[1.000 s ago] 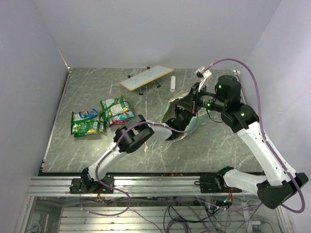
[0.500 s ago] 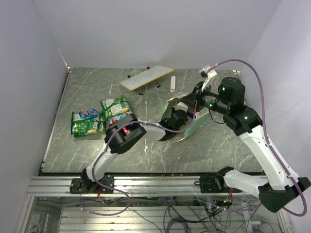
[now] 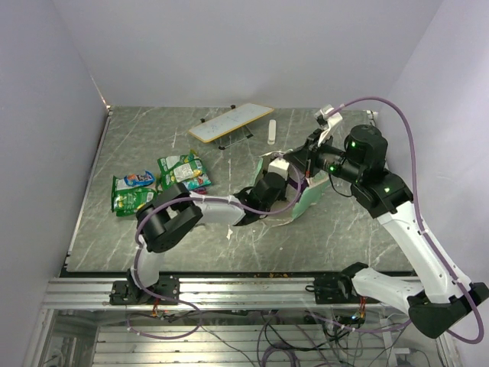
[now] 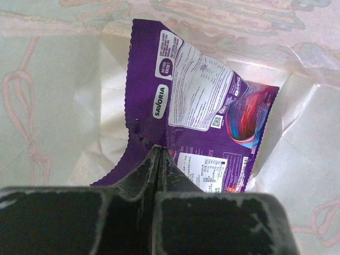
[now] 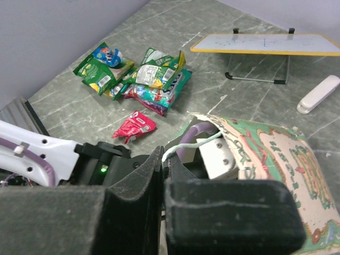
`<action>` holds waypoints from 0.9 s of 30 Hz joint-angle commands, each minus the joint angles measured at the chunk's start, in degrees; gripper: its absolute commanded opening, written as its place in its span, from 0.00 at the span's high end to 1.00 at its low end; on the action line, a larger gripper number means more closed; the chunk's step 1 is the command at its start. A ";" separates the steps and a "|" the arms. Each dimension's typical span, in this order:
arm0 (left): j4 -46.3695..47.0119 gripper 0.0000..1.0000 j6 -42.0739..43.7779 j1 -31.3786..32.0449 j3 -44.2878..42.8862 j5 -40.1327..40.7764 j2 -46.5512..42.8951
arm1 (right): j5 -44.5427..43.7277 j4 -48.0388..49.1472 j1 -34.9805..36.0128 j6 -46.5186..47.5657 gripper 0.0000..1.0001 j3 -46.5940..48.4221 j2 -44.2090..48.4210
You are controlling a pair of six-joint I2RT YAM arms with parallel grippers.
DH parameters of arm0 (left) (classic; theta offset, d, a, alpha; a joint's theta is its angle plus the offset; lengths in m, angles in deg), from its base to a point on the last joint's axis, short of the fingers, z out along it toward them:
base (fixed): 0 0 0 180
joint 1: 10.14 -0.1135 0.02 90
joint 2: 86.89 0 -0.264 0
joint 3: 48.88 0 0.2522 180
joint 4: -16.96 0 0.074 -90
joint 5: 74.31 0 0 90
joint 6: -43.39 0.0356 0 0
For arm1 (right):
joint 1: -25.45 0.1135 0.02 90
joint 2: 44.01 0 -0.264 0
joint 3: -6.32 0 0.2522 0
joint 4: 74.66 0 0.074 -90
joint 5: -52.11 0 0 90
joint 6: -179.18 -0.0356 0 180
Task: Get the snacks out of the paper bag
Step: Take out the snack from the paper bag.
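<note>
The mint-green paper bag (image 3: 304, 197) lies on its side at mid-table, mouth toward the left. My left gripper (image 4: 159, 149) reaches inside it, shut on the lower edge of a purple snack packet (image 4: 202, 106) that rests against the cream lining. My right gripper (image 5: 166, 154) sits at the bag's upper rim (image 5: 276, 154), shut on the white cord handle (image 5: 191, 144). Several green and blue-white snacks (image 3: 183, 172) lie on the table to the left, and a small red packet (image 5: 135, 126) lies nearer the bag.
A flat white board on black legs (image 3: 231, 122) stands at the back, with a small white oblong object (image 3: 270, 131) beside it. The left arm's elbow (image 3: 164, 225) hangs over the table's front left. Grey walls close in the left, back and right.
My left gripper has shut on the purple packet inside the bag, and the left arm's elbow has swung left and toward the front. The right gripper keeps hold of the handle, slightly shifted.
</note>
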 commanded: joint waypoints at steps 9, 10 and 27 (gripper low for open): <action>-7.22 0.93 -3.32 2.57 4.67 0.76 -16.28 | -5.68 2.45 0.11 2.97 1.00 0.50 -2.00; -7.99 0.93 -3.24 3.12 4.73 1.30 -17.17 | -6.03 2.93 0.09 2.73 1.00 0.20 -1.96; -28.54 0.93 -4.66 5.60 4.41 8.44 -31.87 | -10.85 5.33 0.03 5.69 1.00 -3.65 1.09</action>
